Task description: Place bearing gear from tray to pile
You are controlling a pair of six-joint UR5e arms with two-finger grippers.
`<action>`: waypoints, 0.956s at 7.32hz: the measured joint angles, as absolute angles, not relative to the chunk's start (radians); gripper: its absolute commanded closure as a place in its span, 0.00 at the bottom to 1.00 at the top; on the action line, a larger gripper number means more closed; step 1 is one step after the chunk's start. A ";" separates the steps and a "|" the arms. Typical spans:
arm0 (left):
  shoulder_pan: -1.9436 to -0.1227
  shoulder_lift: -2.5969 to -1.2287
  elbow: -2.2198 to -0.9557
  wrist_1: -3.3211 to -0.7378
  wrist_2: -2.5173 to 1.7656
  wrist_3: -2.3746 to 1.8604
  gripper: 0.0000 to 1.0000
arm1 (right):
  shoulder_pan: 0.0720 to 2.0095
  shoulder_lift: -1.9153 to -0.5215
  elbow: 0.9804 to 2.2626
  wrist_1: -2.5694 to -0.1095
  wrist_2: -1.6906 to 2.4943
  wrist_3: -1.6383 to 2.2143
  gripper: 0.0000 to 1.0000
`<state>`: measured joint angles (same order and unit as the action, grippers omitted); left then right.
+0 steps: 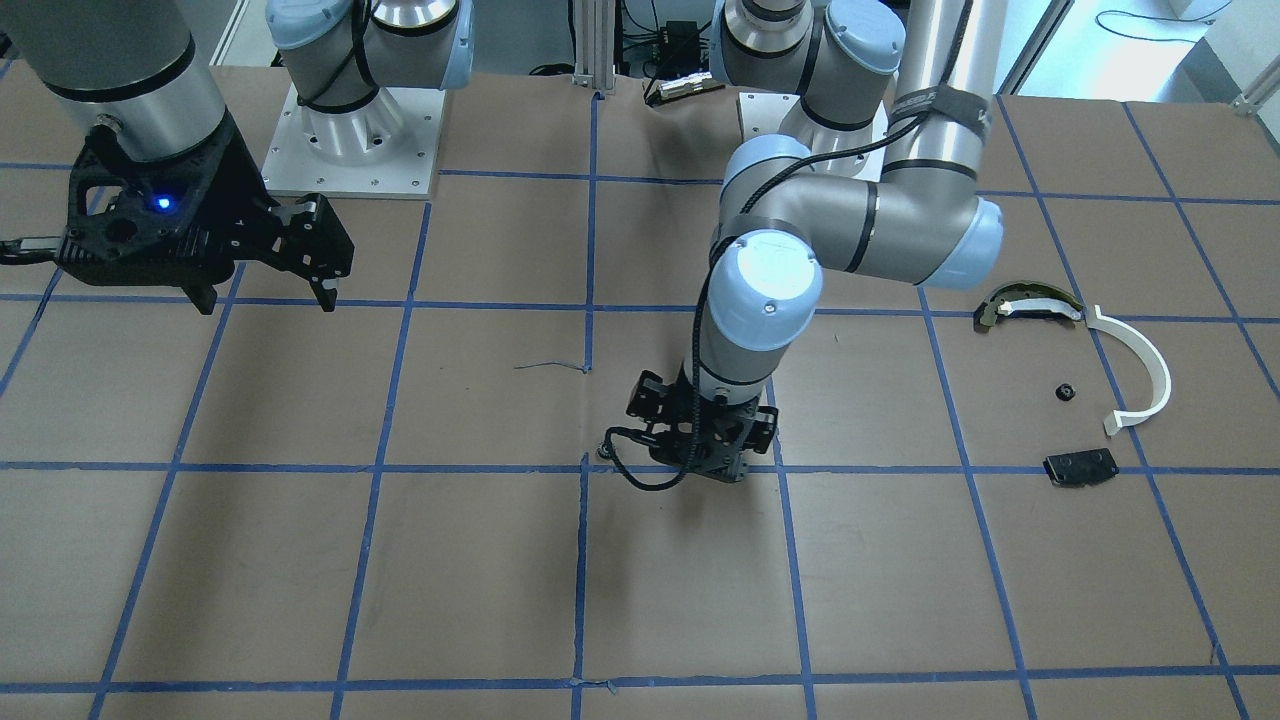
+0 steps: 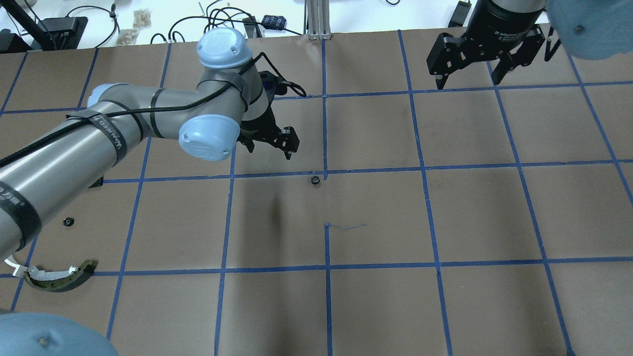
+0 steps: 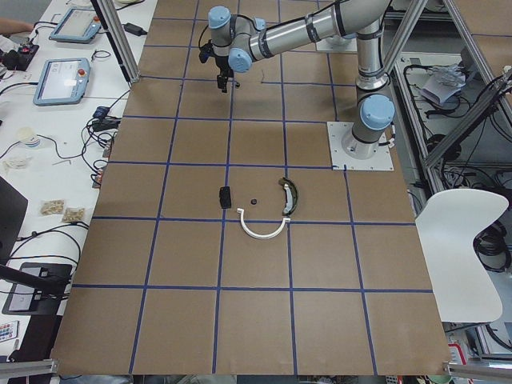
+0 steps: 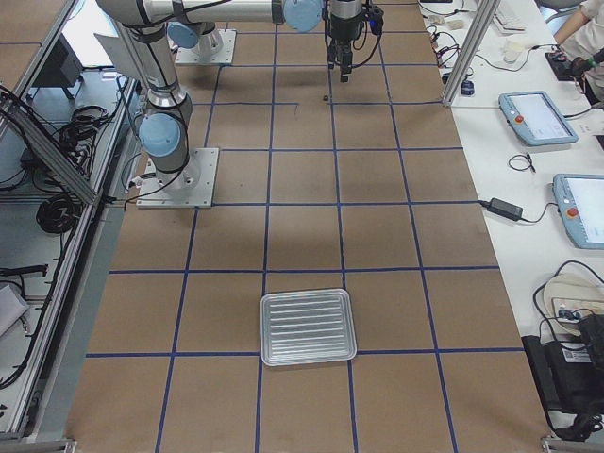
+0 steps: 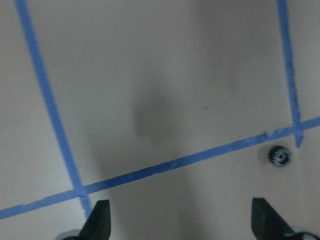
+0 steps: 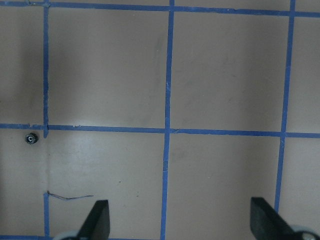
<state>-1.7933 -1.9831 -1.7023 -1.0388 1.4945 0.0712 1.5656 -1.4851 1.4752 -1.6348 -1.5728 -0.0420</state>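
A small black bearing gear [image 2: 314,180] lies on the table at a blue tape crossing. It also shows in the left wrist view [image 5: 280,156] and the right wrist view [image 6: 32,138]. My left gripper [image 2: 269,147] hangs above the table just beside the gear, open and empty [image 5: 182,225]. My right gripper [image 2: 467,81] is open and empty, high over the far right. The pile lies on my left side: a white half-ring arc [image 1: 1140,370], a dark curved piece with a cream strip [image 1: 1030,305], a flat black plate [image 1: 1080,467] and another small gear [image 1: 1065,391].
A ribbed metal tray [image 4: 308,327] stands on the table toward my right end, with nothing showing in it. Operator desks with tablets [image 4: 538,115] and cables run along the far side. The arm bases [image 1: 350,140] sit at the table's robot side.
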 measured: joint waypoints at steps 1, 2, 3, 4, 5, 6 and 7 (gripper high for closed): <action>-1.827 -2.014 -1.706 -0.995 1.478 0.049 0.00 | 1.566 -1.482 1.465 -1.640 -1.563 -0.012 0.00; -1.850 -2.041 -1.708 -0.967 1.472 0.036 0.00 | 1.567 -1.477 1.449 -1.642 -1.552 0.033 0.00; -1.867 -2.062 -1.709 -0.948 1.470 0.029 0.05 | 1.569 -1.474 1.440 -1.641 -1.548 0.089 0.00; -1.876 -2.080 -1.710 -0.935 1.470 0.027 0.10 | 1.570 -1.472 1.439 -1.641 -1.548 0.133 0.00; -1.881 -2.093 -1.710 -0.929 1.470 0.026 0.20 | 1.570 -1.470 1.439 -1.642 -1.548 0.149 0.00; -1.884 -2.104 -1.710 -0.926 1.470 0.026 0.27 | 1.571 -1.469 1.439 -1.646 -1.545 0.153 0.00; -1.885 -2.111 -1.710 -0.925 1.470 0.026 0.32 | 1.571 -1.469 1.440 -1.652 -1.540 0.155 0.00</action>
<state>-1.8850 -2.1113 -1.7101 -0.9255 1.4695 0.0263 1.5711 -1.4689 1.4402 -1.6517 -1.5402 0.1551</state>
